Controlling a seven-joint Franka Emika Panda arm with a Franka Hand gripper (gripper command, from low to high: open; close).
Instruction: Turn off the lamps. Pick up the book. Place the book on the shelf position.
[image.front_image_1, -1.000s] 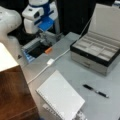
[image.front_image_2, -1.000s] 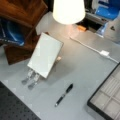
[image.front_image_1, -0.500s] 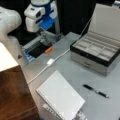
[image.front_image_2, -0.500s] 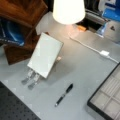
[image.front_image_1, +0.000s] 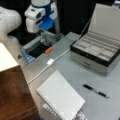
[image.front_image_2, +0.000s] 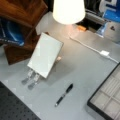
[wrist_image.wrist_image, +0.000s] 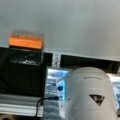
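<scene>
The gripper (image.front_image_1: 46, 40) is hanging at the far left of the table (image.front_image_1: 75, 75) in a front view, just above an orange button (image.front_image_1: 48, 50) at the table's far edge. Whether its claw is spread or pressed together, I cannot tell. It is holding nothing that shows.

The book (image.front_image_1: 60, 96) is leaning tilted on a silver slotted stand (image.front_image_1: 53, 111) at the near middle of the table in both front views, wire coil along its lower left edge; in a front view (image.front_image_2: 45, 55) the stand's feet (image.front_image_2: 30, 78) are sticking out below it. The book is sitting well apart from the gripper.

The shelf position (image.front_image_1: 13, 96), a dark reddish-brown block, is standing at the near left, just beside the book. In a front view a lamp shade (image.front_image_2: 68, 10) is glowing bright at the far side.

A black pen (image.front_image_1: 95, 91) is lying on the table to the right of the book. A grey compartmented case (image.front_image_1: 98, 53) is standing open at the far right. A white cable (image.front_image_1: 47, 65) with an inline switch is running across the table.

In the wrist view the orange button (wrist_image.wrist_image: 25, 41) is sitting at the upper left and a white robot housing (wrist_image.wrist_image: 88, 97) is filling the lower right.
</scene>
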